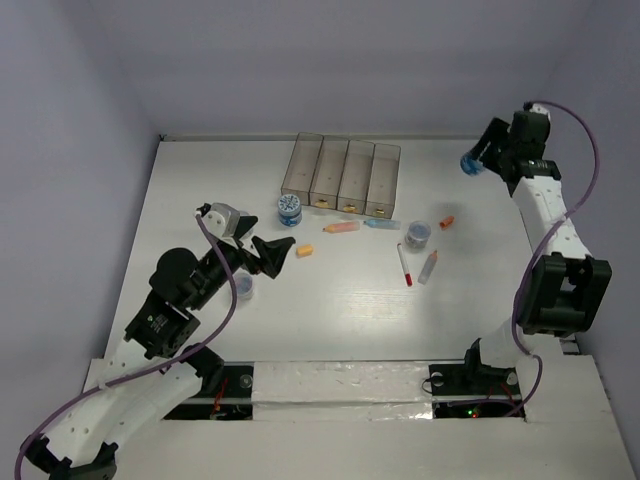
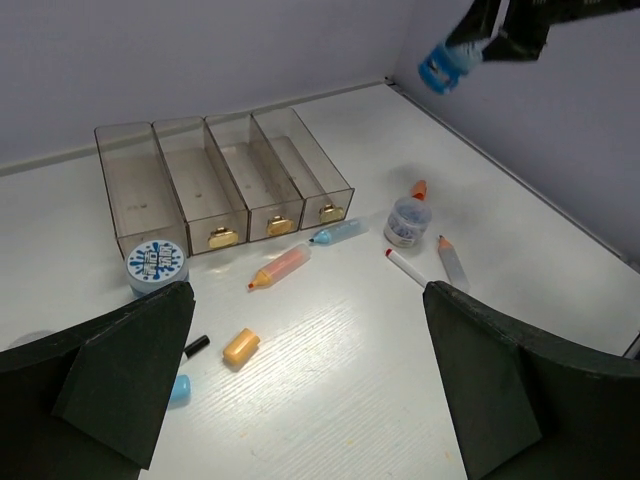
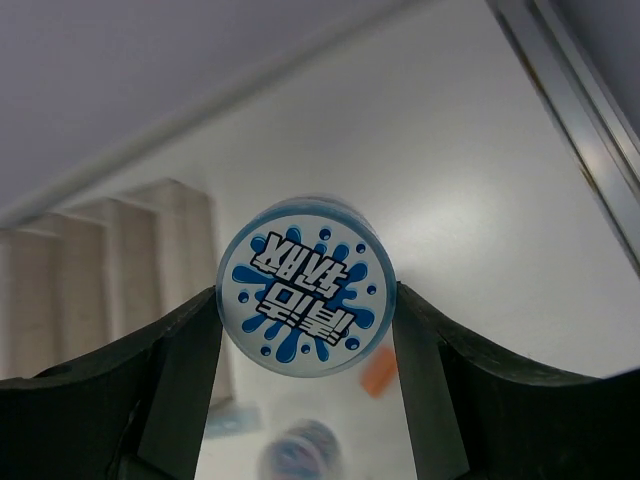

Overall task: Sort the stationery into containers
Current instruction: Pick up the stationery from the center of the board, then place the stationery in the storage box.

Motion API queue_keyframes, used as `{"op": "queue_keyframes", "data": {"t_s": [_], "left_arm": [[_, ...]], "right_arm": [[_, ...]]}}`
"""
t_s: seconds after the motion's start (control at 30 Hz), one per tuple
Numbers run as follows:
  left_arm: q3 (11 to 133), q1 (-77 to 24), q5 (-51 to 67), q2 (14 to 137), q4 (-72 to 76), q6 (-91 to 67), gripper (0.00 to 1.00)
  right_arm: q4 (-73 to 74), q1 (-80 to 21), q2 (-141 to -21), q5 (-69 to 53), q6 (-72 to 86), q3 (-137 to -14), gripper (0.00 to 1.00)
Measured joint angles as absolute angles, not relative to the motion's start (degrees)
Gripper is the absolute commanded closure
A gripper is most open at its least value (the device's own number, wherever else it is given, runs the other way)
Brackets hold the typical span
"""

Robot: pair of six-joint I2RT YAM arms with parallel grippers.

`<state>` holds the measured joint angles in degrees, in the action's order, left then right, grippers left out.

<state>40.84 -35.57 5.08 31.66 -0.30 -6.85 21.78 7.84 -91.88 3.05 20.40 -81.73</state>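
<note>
Aloft near right edge of table (image 1: 470, 310), right hand (image 1: 478, 160) around blue-patterned jar (image 3: 306, 297).

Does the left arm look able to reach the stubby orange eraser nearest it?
Probably yes: the left claw is open and empty, and the eraser lies just ahead with nothing between them.

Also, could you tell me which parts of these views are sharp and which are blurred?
Right wrist: the round blue-patterned jar between the black fingers is sharp, the translucent grey-brown bins behind it blurred. Left wrist: the bins look crisp. Top external: even light, faint shadows on the white table.
</note>
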Motion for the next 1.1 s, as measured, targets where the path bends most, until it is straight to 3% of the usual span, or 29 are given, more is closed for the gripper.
{"op": "queue_keyframes", "data": {"t_s": [0.3,0.7,1.1], "left_arm": [[40.84,-35.57,4.67,32.21,-0.27,-6.87,0.01],[40.84,-35.48,3.11,35.86,-0.27,-7.35,0.01],[40.86,-33.17,2.92,41.91,-0.75,-7.99,0.01]], "right_arm": [[15.38,-3.55,-97.78,-2.24,20.69,-96.84,0.66],[23.16,-11.81,-127.24,-1.41,14.02,-124.57,0.63],[26.72,-13.17,-130.72,2.04,8.40,-125.56,0.63]]}}
